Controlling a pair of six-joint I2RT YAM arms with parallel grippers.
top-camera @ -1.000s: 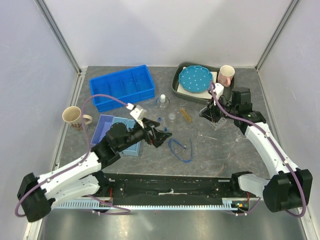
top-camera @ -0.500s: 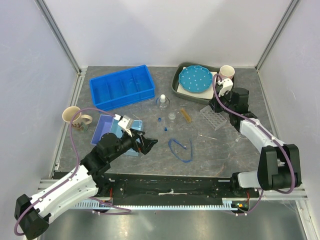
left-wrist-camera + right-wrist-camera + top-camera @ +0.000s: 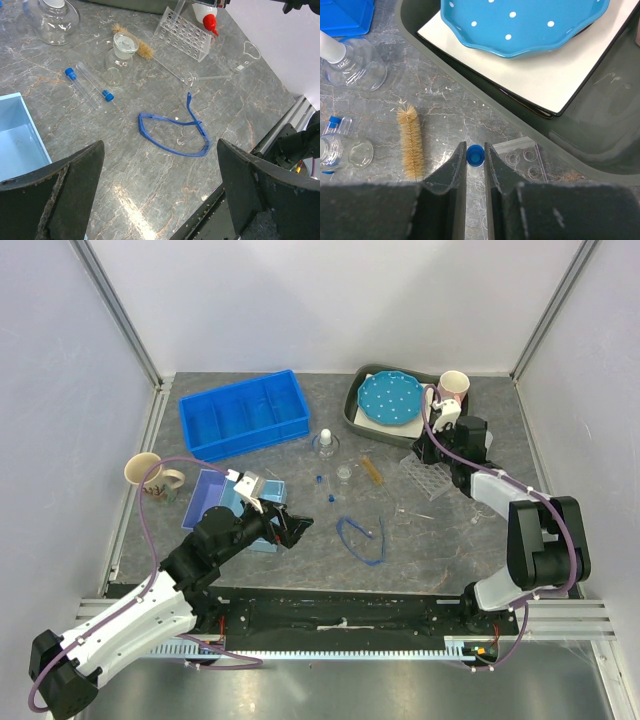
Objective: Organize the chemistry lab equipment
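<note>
My right gripper [image 3: 475, 157] is shut on a blue-capped tube [image 3: 475, 156], held upright over the far-left corner of the clear tube rack [image 3: 522, 159]; in the top view the gripper [image 3: 426, 452] is at the rack's far end [image 3: 427, 478]. My left gripper [image 3: 160, 200] is open and empty above the table, short of the blue cord loop [image 3: 172, 135]. Two blue-capped tubes [image 3: 87, 86] lie left of the loop. An amber bristle stick [image 3: 411, 140], a small beaker [image 3: 122, 47], a white-capped flask [image 3: 350, 62] and a red-capped squeeze bottle [image 3: 207, 12] are nearby.
A blue bin [image 3: 243, 413] stands at the far left and a light blue tray [image 3: 222, 502] under my left arm. A beige mug [image 3: 147, 475] is at the left. A grey tray [image 3: 353, 412] holds the polka-dot plate [image 3: 390, 398] beside a pink mug [image 3: 453, 390]. A small beaker [image 3: 480, 512] stands at the right.
My left arm has drawn back toward the near left, away from the tubes. My right gripper has moved from over the rack toward its far end, with the elbow folded in.
</note>
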